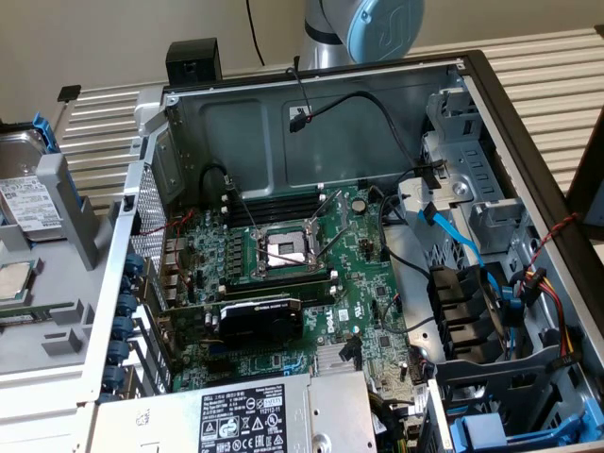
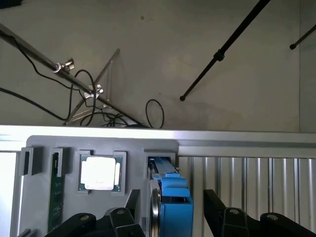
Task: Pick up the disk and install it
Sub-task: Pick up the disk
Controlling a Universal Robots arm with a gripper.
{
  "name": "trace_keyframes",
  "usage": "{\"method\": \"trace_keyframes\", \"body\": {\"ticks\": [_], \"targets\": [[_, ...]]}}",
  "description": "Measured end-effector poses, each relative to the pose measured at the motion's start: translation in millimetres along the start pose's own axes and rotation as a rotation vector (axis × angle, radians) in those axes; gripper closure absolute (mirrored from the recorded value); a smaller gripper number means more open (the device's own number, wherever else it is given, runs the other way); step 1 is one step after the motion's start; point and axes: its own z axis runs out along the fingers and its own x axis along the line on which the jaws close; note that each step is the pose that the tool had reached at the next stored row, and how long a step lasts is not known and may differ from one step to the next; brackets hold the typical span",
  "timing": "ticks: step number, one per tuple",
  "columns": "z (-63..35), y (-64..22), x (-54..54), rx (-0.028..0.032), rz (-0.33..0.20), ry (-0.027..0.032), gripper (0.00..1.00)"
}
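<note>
Up close, spread tool (image 2: 171, 200) astride disk (image 2: 175, 210)

blue plastic on disk (image 2: 174, 210), matt grey tray (image 2: 98, 144), perhaps plastic

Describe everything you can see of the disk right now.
The disk is a silver metal drive with a white printed label, framed in a bright blue plastic carrier. It stands on edge in a slot of the grey holder tray, outside the computer case. The jaws of the gripper stand open either side, not touching it.
</note>
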Motion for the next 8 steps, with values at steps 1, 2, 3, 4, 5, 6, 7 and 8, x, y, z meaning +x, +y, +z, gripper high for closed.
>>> {"method": "trace_keyframes", "body": {"ticks": [1,2,3,4,5,6,7,8], "targets": [[0.7,0.0,0.0,0.0007,0.0,-0.0001,0.38],[1.3,-0.1,0.1,0.001,0.0,-0.0001,0.38],[1.9,-0.2,0.1,0.001,0.0,0.0,0.38],[2.6,-0.3,0.2,0.0012,0.0,0.0,0.38],[3.1,-0.3,0.2,0.0011,0.0,0.0,0.38],[3.6,-0.4,0.2,0.0011,0.0,0.0001,0.38],[4.0,-0.4,0.3,0.0011,0.0,0.0,0.38],[4.4,-0.4,0.3,0.001,0.0,0.0,0.38]]}}
